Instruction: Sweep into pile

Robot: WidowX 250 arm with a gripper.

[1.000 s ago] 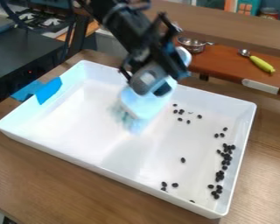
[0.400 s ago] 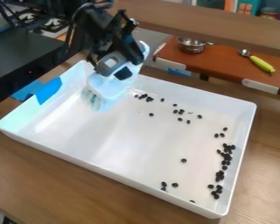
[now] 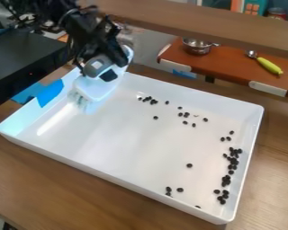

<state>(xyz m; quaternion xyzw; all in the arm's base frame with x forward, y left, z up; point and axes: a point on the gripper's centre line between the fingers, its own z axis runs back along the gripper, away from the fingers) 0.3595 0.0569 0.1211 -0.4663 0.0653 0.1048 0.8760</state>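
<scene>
One end effector (image 3: pixel 100 68), clamped on one pale brush (image 3: pixel 96 88), was positioned over the upper-left corner of one white tray (image 3: pixel 122 148); black beans (image 3: pixel 233 161) were scattered rightward and lower in view, nearest by the upper wall (image 3: pixel 197 98), densest along the right wall (image 3: pixel 249 157).

- Above the pincer (image 3: pixel 102 66), the arm (image 3: pixel 74 20) blurs and runs off the top edge.
- Below it, the brush's (image 3: pixel 97 87) bristle tips smear.
- Behind it, part of the tray's (image 3: pixel 194 97) far rim is hidden.
- Right of it, a pale speck (image 3: pixel 196 116) is too small to identify.
- Left of it, the black box (image 3: pixel 26 58) is cut off by the left edge.
</scene>
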